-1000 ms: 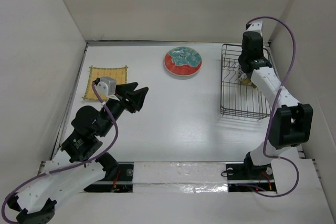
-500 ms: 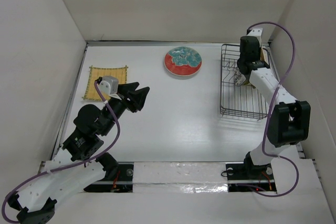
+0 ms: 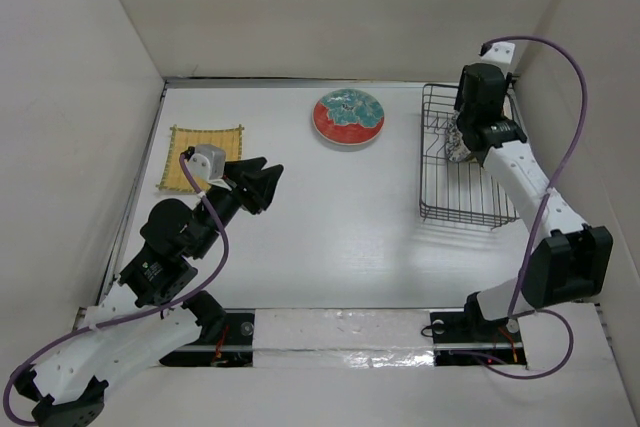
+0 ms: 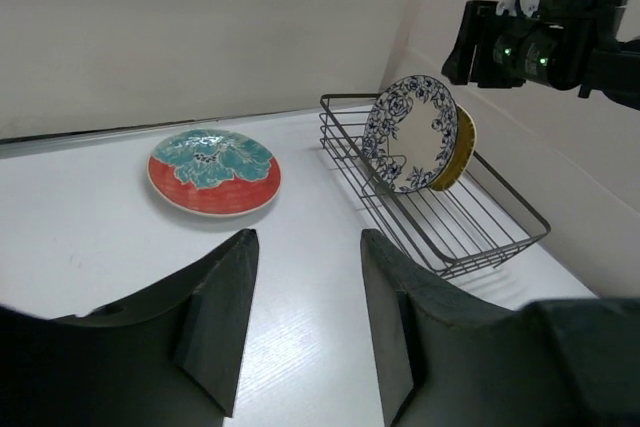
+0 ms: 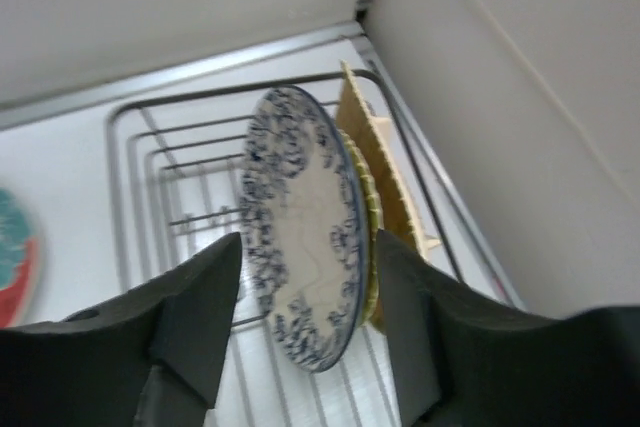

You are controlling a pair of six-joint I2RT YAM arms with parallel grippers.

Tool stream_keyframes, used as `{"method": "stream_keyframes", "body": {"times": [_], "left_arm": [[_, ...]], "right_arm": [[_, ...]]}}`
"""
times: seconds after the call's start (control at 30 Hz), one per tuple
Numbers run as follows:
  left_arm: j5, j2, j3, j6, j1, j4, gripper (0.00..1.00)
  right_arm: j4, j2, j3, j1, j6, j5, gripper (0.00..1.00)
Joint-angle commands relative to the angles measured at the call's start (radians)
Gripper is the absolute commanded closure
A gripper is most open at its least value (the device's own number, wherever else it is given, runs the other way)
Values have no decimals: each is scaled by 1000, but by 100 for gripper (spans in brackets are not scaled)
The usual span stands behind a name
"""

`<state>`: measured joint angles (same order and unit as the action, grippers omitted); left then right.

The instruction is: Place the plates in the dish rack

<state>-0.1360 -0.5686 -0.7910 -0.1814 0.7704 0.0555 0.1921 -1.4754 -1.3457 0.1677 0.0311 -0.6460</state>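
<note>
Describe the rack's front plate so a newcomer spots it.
Find the black wire dish rack at the right of the white table. Of the plates standing inside, it is the round blue-and-white floral plate; the yellow plates stand behind.

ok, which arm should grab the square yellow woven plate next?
Left. The left gripper, open, sits beside the square yellow woven plate; the right gripper is across the table over the black wire dish rack.
</note>
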Motion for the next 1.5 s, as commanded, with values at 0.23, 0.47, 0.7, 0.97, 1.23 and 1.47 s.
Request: {"method": "stream_keyframes", "body": {"times": [0.23,0.47,0.7,0.97,1.23,1.47], "left_arm": [[-13,-5,1,-1,-2,38,100],[-14,19,-1,-10,-2,41,100],[3,45,-5,-21,-2,37,64],[6,72,-5,-24,-2,37,59],[15,76,-7,-26,-2,40,58],[10,73,-4,-21,-2,41,58]], "right_arm": [[-222,-43,5,343,271,122,100],[-257,-264,-7,409,703,-27,44],[-266,-345,79,400,1058,-28,16],[-200,-506,25,365,1231,52,21],[-198,-597,-36,291,1241,144,26],[-275,-661,-61,230,1192,281,39]]}}
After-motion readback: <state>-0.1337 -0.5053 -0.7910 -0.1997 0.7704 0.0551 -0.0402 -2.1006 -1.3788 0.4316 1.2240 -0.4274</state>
